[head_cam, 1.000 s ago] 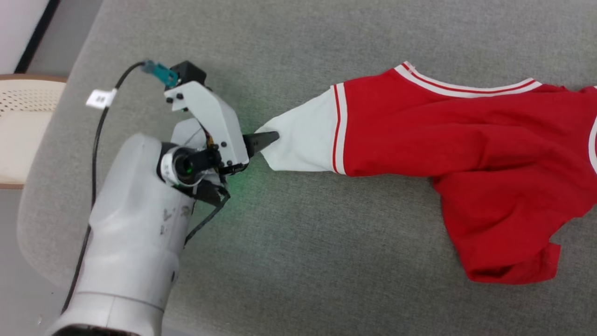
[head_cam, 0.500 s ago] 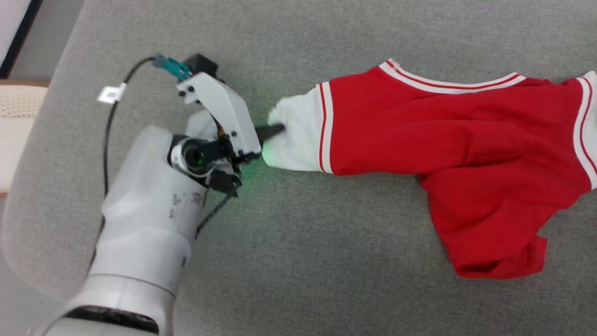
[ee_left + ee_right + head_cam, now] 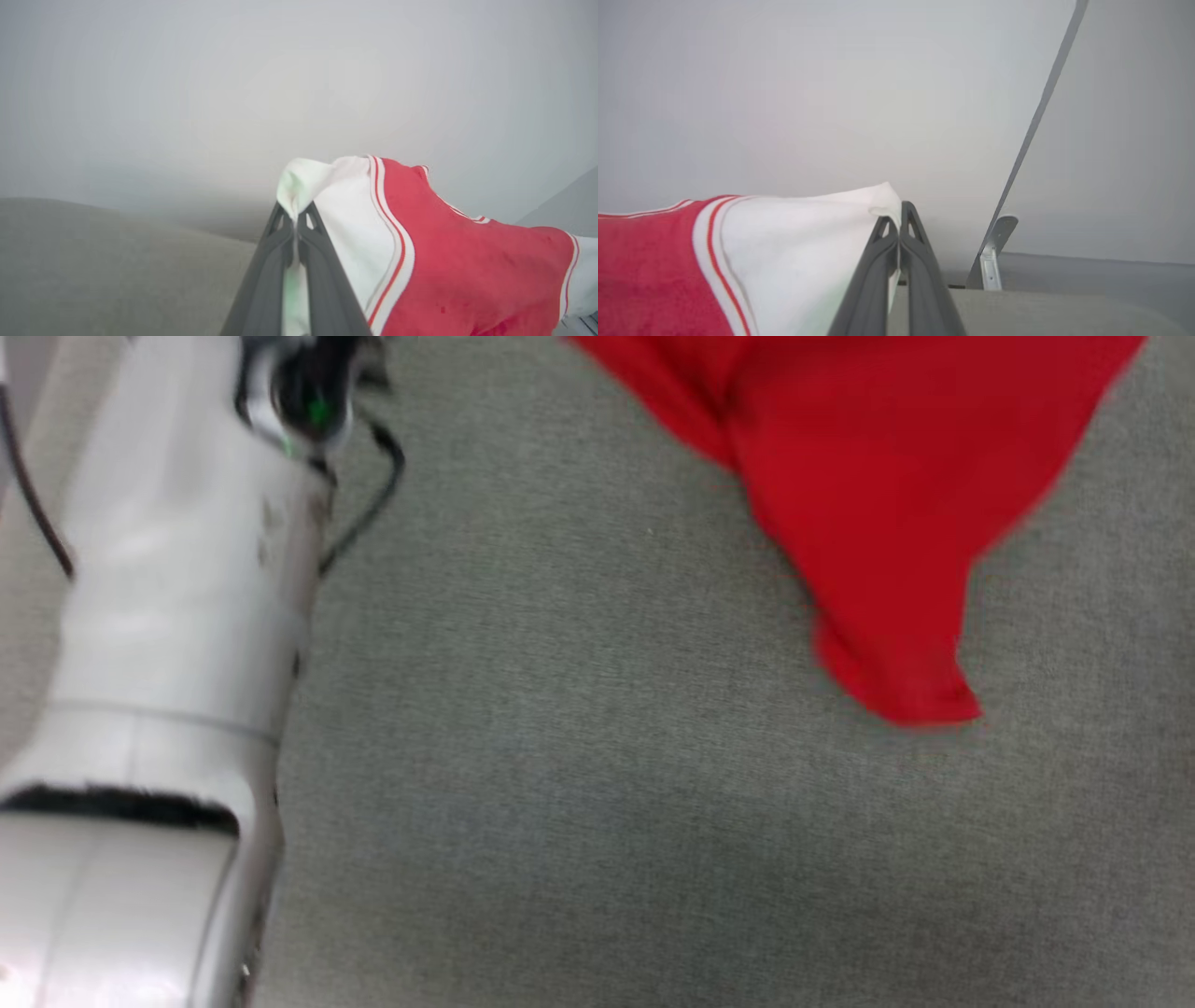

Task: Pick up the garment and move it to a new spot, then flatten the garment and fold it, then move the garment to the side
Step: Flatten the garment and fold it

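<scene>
Above the grey fabric surface (image 3: 597,821), the red white-sleeved garment (image 3: 868,504) hangs sideways. Left gripper (image 3: 295,213), right gripper (image 3: 899,220) — each pinches one sleeve.

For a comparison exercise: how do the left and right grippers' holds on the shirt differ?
The left gripper pinches a bunched sleeve; the right gripper a smoother, stretched sleeve. In each wrist view, the shirt trails right of the left gripper, left of the right gripper. Both grip white sleeves.
</scene>
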`<state>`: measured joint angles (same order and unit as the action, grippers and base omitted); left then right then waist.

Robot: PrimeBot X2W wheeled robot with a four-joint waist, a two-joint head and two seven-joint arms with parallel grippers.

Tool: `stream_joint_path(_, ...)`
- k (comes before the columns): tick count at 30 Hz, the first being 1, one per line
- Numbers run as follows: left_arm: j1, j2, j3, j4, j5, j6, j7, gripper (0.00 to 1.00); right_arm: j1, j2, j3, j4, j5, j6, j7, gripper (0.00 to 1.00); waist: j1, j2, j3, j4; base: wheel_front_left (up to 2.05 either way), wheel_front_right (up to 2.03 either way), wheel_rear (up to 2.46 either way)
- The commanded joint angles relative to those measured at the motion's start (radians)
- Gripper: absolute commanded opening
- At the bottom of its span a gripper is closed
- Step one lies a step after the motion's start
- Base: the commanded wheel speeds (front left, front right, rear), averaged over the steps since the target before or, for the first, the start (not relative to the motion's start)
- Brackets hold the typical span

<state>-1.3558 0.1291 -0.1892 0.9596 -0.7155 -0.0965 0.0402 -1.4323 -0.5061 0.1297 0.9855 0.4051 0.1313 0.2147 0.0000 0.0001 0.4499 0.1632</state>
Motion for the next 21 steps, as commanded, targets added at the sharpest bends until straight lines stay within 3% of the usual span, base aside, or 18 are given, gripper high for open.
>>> stream_joint_path(1,-0.043,-0.001,0.003,0.010,0.012,0.009,-0.039,0.00,-0.043,-0.001,-0.023,0.009,-0.023,-0.001,-0.036,0.00,0.0000,-0.0001,0.031,-0.029,0.00,0.00,0.00)
stream_joint_path(7,-0.284,0.026,0.017,0.067,0.056,0.023,-0.252,0.00,-0.287,0.054,-0.141,0.049,-0.112,-0.001,-0.243,0.00,0.0000,-0.0001,0.066,-0.073,0.00,0.00,0.00)
stream_joint_path(12,-0.406,0.043,0.057,0.111,0.052,0.015,-0.301,0.00,-0.422,0.093,-0.186,0.104,-0.202,-0.001,-0.327,0.00,0.0000,-0.0001,0.072,-0.098,0.00,0.00,0.00)
stream_joint_path(16,-0.400,0.037,0.063,0.154,0.039,-0.018,-0.305,0.00,-0.426,0.110,-0.164,0.152,-0.248,-0.001,-0.343,0.00,0.0000,-0.0001,0.061,-0.100,0.00,0.00,0.00)
stream_joint_path(21,-0.275,0.009,0.037,0.156,-0.030,-0.037,-0.278,0.00,-0.310,0.104,-0.107,0.182,-0.209,-0.001,-0.385,0.00,0.0000,-0.0001,0.025,-0.094,0.00,0.00,0.00)
